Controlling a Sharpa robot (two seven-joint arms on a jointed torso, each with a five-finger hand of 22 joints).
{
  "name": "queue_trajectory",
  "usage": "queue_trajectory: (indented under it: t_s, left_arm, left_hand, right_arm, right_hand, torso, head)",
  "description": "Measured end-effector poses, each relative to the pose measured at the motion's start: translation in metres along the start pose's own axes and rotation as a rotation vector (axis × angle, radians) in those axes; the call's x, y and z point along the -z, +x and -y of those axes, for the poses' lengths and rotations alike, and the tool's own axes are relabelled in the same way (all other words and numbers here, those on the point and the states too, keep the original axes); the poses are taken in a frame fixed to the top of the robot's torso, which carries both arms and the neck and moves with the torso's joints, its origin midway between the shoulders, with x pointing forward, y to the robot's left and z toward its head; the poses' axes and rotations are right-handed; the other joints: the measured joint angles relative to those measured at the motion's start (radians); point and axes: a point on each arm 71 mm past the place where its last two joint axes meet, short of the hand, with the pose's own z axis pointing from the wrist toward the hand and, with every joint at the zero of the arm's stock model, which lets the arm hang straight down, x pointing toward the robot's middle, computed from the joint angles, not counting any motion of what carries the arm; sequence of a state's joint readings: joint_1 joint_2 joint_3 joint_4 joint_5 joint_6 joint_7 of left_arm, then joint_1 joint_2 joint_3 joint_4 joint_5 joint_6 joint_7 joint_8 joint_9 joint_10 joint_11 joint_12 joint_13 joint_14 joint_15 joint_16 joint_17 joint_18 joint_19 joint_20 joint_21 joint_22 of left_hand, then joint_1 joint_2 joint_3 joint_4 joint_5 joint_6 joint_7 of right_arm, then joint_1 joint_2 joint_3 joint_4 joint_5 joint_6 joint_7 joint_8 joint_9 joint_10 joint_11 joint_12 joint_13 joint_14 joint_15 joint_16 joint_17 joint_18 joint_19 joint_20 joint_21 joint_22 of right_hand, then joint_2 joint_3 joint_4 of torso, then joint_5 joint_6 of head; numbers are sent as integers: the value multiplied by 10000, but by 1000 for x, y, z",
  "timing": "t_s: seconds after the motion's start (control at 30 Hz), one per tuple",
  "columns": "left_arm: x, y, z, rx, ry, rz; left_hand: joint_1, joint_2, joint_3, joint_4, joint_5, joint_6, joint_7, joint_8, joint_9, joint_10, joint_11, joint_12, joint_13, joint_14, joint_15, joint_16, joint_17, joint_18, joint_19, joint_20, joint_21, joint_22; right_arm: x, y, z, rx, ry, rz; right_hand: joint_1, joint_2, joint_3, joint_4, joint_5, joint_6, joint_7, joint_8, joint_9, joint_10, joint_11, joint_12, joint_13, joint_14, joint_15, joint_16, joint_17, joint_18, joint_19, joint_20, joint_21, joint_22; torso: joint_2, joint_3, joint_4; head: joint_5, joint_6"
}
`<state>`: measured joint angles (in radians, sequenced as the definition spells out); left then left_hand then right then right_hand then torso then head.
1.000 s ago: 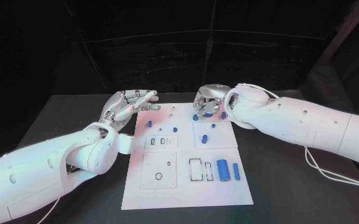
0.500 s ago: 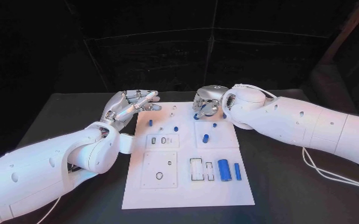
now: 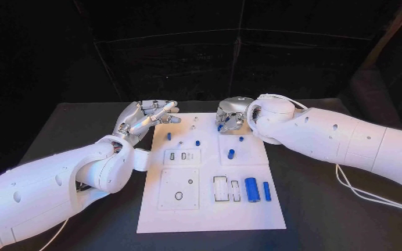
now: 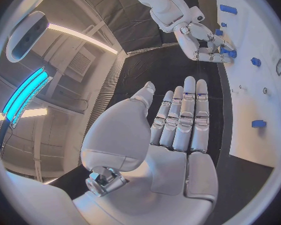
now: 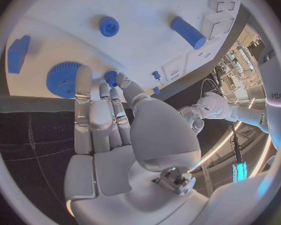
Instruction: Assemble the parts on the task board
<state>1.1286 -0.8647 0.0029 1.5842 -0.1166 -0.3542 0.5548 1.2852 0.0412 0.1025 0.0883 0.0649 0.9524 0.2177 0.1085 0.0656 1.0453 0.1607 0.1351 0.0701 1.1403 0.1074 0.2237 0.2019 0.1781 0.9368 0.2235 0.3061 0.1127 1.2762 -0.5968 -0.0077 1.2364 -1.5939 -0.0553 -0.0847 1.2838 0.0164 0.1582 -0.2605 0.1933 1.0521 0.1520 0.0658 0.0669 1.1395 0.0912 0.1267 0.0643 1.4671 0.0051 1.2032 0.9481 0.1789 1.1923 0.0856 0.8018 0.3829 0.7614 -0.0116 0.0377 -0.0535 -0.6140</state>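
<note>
In the head view, a white task board [image 3: 211, 175] was seen lying on the black table [image 3: 75, 129], with small blue parts scattered over it. The right hand [image 3: 232, 117] was lowered onto the board's far edge, its fingers bent down around a small blue peg [image 3: 220, 128] just below them. Whether that peg was actually pinched could not be told here. The left hand [image 3: 149, 117] was held just off the board's far left corner, fingers straight and apart, with nothing in it. Nearer the robot, well away from both hands, a large blue cylinder [image 3: 250, 189] and a slimmer blue rod [image 3: 266, 190] were laid side by side.

In the left wrist view, the left hand's flat palm and straight fingers [image 4: 185, 116] were shown bare. Beyond them the right hand [image 4: 206, 44] was seen with fingertips at a blue piece on the board.

In the right wrist view, the right hand's fingers [image 5: 97, 115] were stretched toward the board, and a small blue knobbed peg [image 5: 111, 77] sat at their tips, beside a blue gear [image 5: 64, 78]. A firm grip could not be confirmed.

To do this step well, the peg would probably need to be pinched firmly and lifted off the board, with the fingers kept off the neighbouring gear.
</note>
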Motion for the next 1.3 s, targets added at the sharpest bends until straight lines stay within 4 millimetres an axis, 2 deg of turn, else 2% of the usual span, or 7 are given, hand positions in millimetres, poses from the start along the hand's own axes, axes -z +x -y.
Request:
queue_trajectory:
  t_s: [0.3, 0.47, 0.6, 0.77, 0.87, 1.1, 1.3]
  left_arm:
    - [0, -1, 0, -12, -33, 14]
    - [0, -1, 0, -17, -42, 21]
    - [0, -2, 0, -21, -51, 26]
    - [0, -2, -1, -24, -64, 31]
    - [0, -2, -1, -25, -73, 31]
    - [0, -3, 0, -30, -91, 39]
    - [0, -3, -1, -23, -104, 47]
  left_hand:
    - [0, 0, 0, 0, 0, 0, 0, 0, 0, 0, 0, 0, 0, 0, 0, 0, -1, 0, 0, 0, 0, 0]
    - [0, 0, 0, 0, 0, 0, 0, 1, 1, 0, 0, 0, 0, 0, 0, 0, 19, 0, 0, 0, 0, 1]
    - [0, 0, 0, 0, 0, 0, 0, 1, 1, 0, 0, 0, -1, 0, 0, 0, 19, 0, 0, 0, 0, -3]
    - [0, 0, 0, 0, 0, 0, 0, -40, 1, 0, 0, -37, -1, 36, 37, 0, 40, -1, 50, -8, 0, -7]
    - [0, 0, 0, 0, 0, 0, 0, -40, 1, 0, 0, -37, -1, 37, 37, 0, 43, -2, 69, 2, 0, -7]
    - [-34, -34, 27, -28, 0, 0, 0, -39, 2, -35, 35, -73, -11, 36, 37, 0, 59, -2, 69, 2, 0, -18]
    - [-34, -34, 27, -28, 0, 0, 0, -76, 2, -37, 37, -73, -10, 36, 37, 0, 80, -2, 69, 2, -40, -28]
  right_arm:
    - [-1, 2, 0, 51, 52, -261]
    - [-2, 1, 0, 74, 71, -271]
    - [-2, 0, 0, 77, 73, -189]
    - [0, -1, 1, 41, 30, 149]
    - [3, -3, -2, -21, -87, 493]
    - [4, -9, -9, -226, -300, 1197]
    - [-8, -13, -18, -374, -337, 1691]
  right_hand:
    - [-39, 38, 188, -49, 0, 100, -3, 0, -1, 0, -1, 0, -3, 0, 0, 188, 175, 0, -77, 1, 180, 102]
    - [-64, 72, 428, -61, -24, 259, -33, 0, 6, 108, -97, 0, -5, -5, -4, 373, 331, -1, -77, 1, 270, 174]
    - [62, 367, 937, -98, -528, 595, -91, 97, 12, 492, -152, -5, -4, -21, -163, 647, 626, 0, -110, -33, 531, 303]
    - [39, 487, 1528, -24, -1176, 822, -142, 144, 13, 723, -251, -9, -4, 16, -199, 804, 782, 0, -169, -52, 732, 432]
    - [27, 501, 1798, -110, -1202, 859, -107, 145, 13, 775, -234, -10, -5, 16, -198, 887, 854, 0, -223, -72, 838, 502]
    - [29, 499, 1957, -269, -1223, 885, -126, 145, 14, 774, -235, -26, -3, 16, -198, 923, 874, 0, -293, -71, 956, 575]
    - [30, 498, 2016, -328, -1256, 897, -138, 94, 14, 774, -235, -86, 0, 16, -198, 1029, 940, 0, -327, -36, 1014, 625]
  torso:
    - [37, 4, 0]
    - [52, 4, 6]
    - [62, 5, 11]
    - [70, 4, 17]
    - [76, 4, 19]
    - [82, -5, 20]
    - [101, -2, 39]
  head:
    - [-16, -28]
    - [-22, -36]
    - [-22, -24]
    - [-23, -3]
    - [-23, 29]
    - [26, 106]
    - [53, 143]
